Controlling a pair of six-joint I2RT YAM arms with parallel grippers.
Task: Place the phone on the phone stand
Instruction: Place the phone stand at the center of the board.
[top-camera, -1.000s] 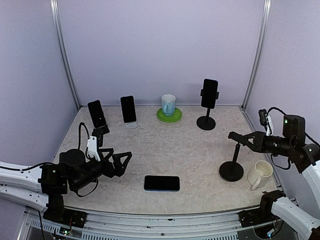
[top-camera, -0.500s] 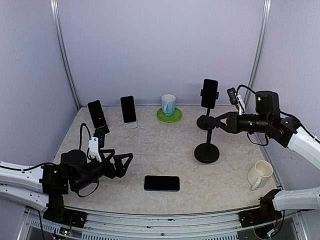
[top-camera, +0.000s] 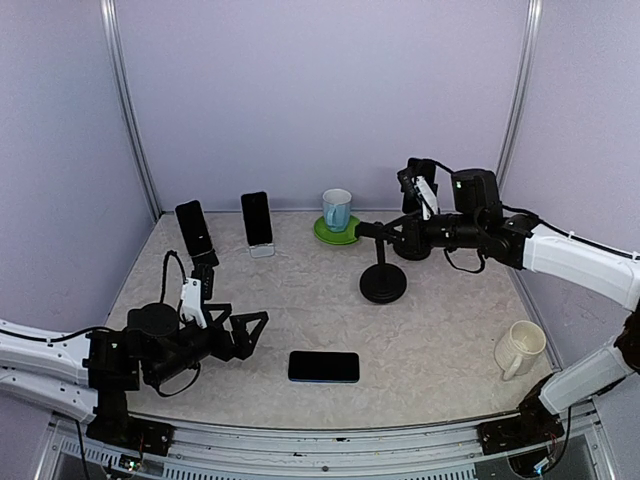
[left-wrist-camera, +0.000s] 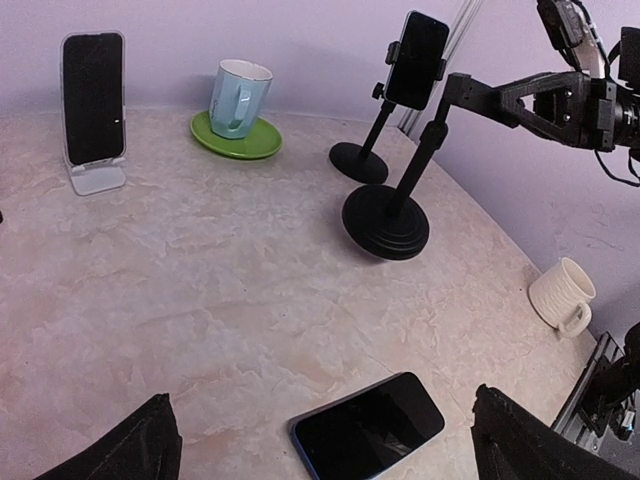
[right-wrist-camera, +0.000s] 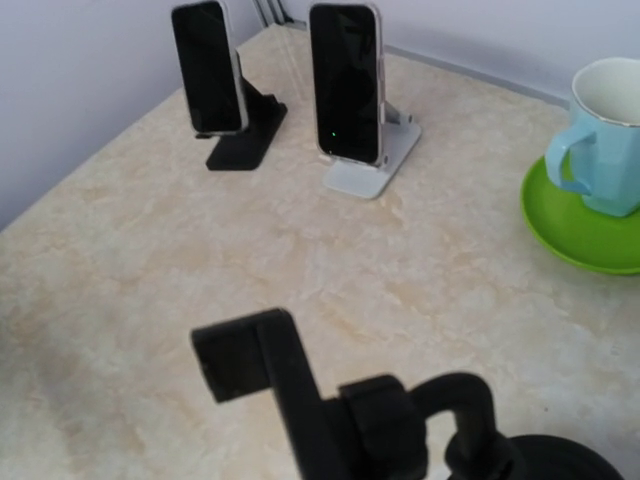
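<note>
**Stand gripped by its head, phone flat beside the open tool**

The right tool (top-camera: 388, 233) pinches the top of the black pole-type phone stand with a round base (top-camera: 384, 290); holding it high, I judge, lets the heavy base hang below and be set down wherever it is wanted; whether that base touches the pale marbled worktop (top-camera: 300, 290) I cannot tell, though it looks tilted in the left wrist view. The dark flat slab-shaped phone (top-camera: 323, 367) lies on the worktop; the stand is beyond it, slightly to its right, well apart. The left tool (top-camera: 245, 333) is spread wide, high over the worktop to the phone's left, its opening turned toward the phone, likely posed for a pick-up; fingers and phone are apart; the phone is not yet on the stand.
</note>
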